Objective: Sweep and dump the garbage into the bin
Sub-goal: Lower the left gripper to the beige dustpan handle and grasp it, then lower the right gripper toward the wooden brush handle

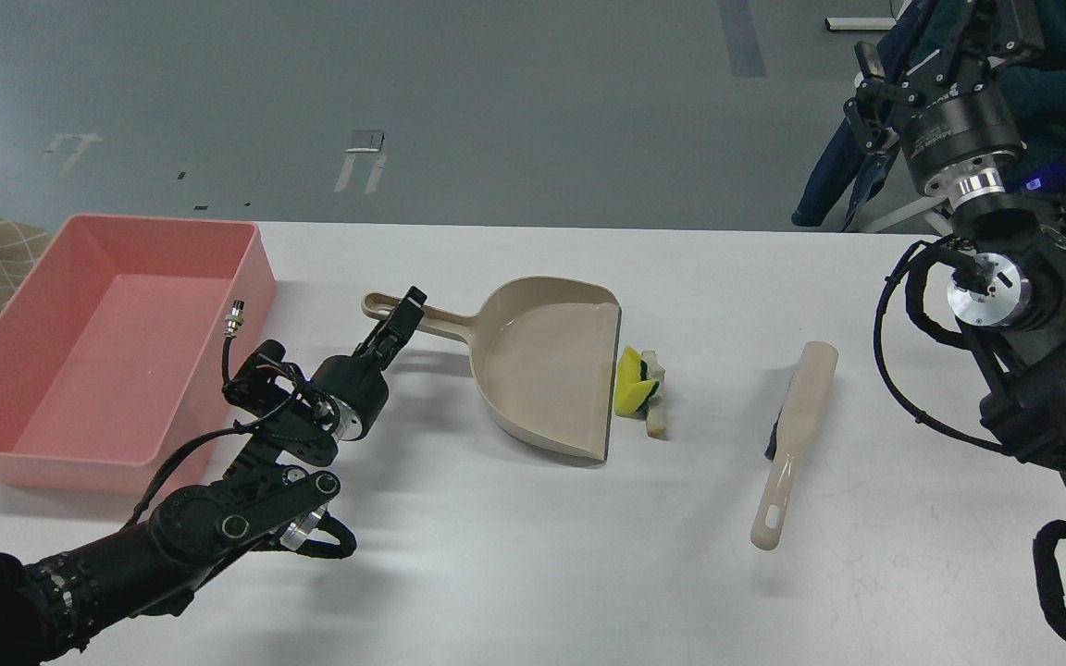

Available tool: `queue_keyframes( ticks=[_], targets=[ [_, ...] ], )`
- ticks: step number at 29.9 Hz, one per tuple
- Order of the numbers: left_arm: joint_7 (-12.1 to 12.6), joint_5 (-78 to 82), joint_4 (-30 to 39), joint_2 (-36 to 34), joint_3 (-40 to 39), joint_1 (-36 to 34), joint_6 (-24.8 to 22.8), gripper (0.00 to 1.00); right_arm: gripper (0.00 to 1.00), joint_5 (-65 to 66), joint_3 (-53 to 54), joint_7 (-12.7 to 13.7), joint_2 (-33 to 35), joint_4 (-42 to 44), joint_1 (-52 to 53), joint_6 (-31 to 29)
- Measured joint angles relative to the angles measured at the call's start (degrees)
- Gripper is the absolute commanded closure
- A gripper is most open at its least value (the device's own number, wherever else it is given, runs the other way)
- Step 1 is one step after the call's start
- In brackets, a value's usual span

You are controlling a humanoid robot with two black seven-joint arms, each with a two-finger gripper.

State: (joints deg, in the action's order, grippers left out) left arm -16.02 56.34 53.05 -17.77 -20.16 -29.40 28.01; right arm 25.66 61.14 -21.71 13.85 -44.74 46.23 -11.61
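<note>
My left pincer (401, 321) sits at the dustpan (542, 365) handle; I cannot tell its grip. My right pincer (912, 69) hangs open beyond the desk (514, 555) edge. Garbage (641, 391) touches the dustpan lip; the bin (98, 351) occupies the left corner.

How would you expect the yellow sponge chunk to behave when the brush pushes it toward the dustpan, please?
The yellow sponge chunk looks small and foamy, so it is probably very light and may tumble or skid rather than slide steadily. It lies right beside the bread piece at the dustpan lip, so both would likely move together. It seems soft, unlikely to break.
</note>
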Motion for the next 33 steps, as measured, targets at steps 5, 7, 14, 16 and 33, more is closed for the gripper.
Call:
queue_keyframes(
  ticks=[5,7,14,16,33],
  targets=[
    [0.16,0.00,0.00,0.19,-0.18,0.10,-0.01,1.00,0.00,0.00,0.01,0.00,0.00,0.00,0.00,0.00],
    [0.23,-0.37,0.01,0.57,-0.41,0.17,0.00,1.00,0.00,0.00,0.01,0.00,0.00,0.00,0.00,0.00],
    [1.19,-3.97,0.12,1.33,-0.46,-0.27,0.00,1.00,0.00,0.00,0.00,0.00,0.05,-0.02,0.03,0.00],
    [1.20,-4.20,0.12,1.30,-0.43,-0.64,-0.03,1.00,0.00,0.05,0.01,0.00,0.22,-0.02,0.09,0.00],
    [0.75,-3.64,3.48,-4.19,-0.37,-3.11,0.01,1.00,0.00,0.58,-14.00,1.23,18.19,-10.93,-0.34,-0.64]
  ],
)
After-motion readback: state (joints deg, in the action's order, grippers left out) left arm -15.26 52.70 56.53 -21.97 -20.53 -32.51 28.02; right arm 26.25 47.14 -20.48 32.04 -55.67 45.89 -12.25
